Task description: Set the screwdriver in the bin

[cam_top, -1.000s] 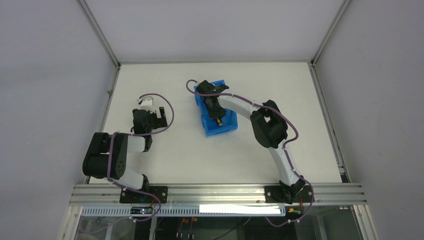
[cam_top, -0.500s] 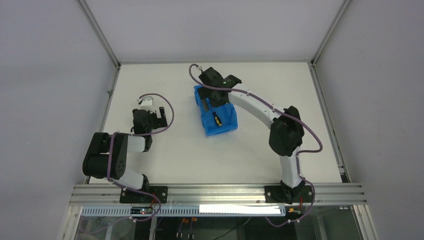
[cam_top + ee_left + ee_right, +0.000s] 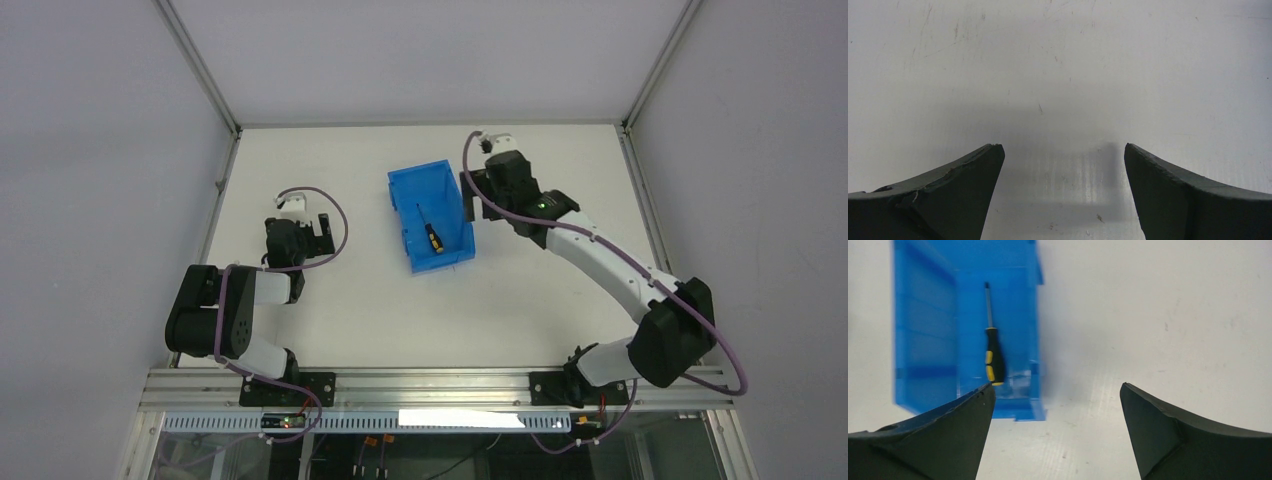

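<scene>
Screwdriver (image 3: pixel 431 235) lies in the blue bin (image 3: pixel 400 215); both pincers are wide and empty.
The screwdriver rests flat on the bin's floor, handle toward the near end and shaft pointing far. The bin stands around the middle of the worktop (image 3: pixel 420 320). The right pincer (image 3: pixel 1057 386) hovers just right of the bin, jaws spread wide, gripping nothing. The left pincer (image 3: pixel 1063 147) is well apart at the left, also spread wide, above the worktop.
</scene>
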### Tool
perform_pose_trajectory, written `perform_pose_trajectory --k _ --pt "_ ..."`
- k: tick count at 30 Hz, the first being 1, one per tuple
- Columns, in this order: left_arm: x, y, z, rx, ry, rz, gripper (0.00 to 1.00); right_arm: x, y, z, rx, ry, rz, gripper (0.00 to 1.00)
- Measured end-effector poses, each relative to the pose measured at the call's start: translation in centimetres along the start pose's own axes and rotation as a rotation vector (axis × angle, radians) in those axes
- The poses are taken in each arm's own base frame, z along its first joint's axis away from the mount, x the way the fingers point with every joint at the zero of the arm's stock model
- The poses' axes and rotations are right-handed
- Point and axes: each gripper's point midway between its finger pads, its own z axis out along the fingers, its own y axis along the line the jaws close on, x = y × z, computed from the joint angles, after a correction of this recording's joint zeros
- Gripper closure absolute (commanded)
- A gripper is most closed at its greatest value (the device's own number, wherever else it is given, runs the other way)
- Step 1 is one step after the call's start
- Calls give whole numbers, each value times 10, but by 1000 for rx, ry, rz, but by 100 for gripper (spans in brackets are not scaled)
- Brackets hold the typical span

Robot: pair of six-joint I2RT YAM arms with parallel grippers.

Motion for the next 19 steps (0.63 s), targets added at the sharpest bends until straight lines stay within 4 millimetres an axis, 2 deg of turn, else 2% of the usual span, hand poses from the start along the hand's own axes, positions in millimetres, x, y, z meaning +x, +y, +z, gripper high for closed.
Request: perform_pose_trajectory --k 4,7,9,14,19 --pt "0 0 0 0 0 0 0 35 -56 4 91 -19 93 1" --pt "0 0 0 0 0 0 0 62 -92 4 163 -39 162 1" --pt "0 0 0 0 0 0 0 78 -109 4 210 -48 195 1" --pt "0 0 0 0 0 0 0 107 -129 8 312 -53 214 1" --pt "0 0 0 0 0 0 0 106 -139 9 370 -88 220 1"
